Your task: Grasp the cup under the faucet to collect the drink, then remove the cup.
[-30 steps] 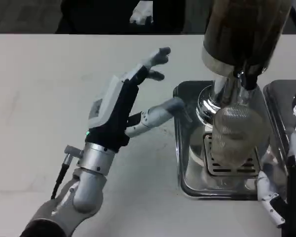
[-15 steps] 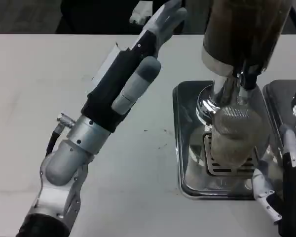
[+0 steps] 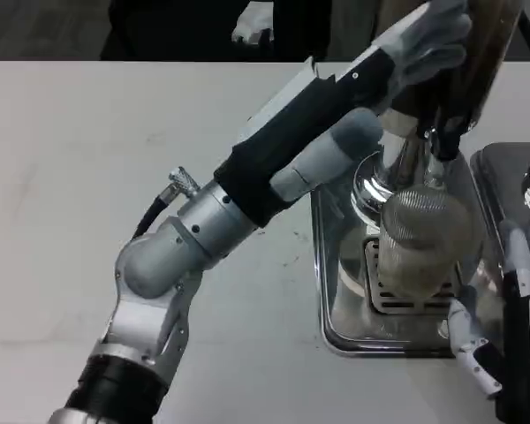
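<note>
Soft, even overhead light, glare on the chrome tray [image 3: 336, 291], slight blur throughout.

The cup [image 3: 415, 243] is clear, ribbed plastic, upright on the slotted grate of the shiny drip tray [image 3: 336, 265], directly beneath the faucet [image 3: 440, 146]. It stands below the left hand's fingers [image 3: 428, 35] and just left of the right hand's fingers [image 3: 517, 256].

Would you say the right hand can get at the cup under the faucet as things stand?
Probably yes. The right hand sits just beside the cup on the drip tray, with nothing between them. The left hand is up by the dispenser tank, away from that side.
</note>
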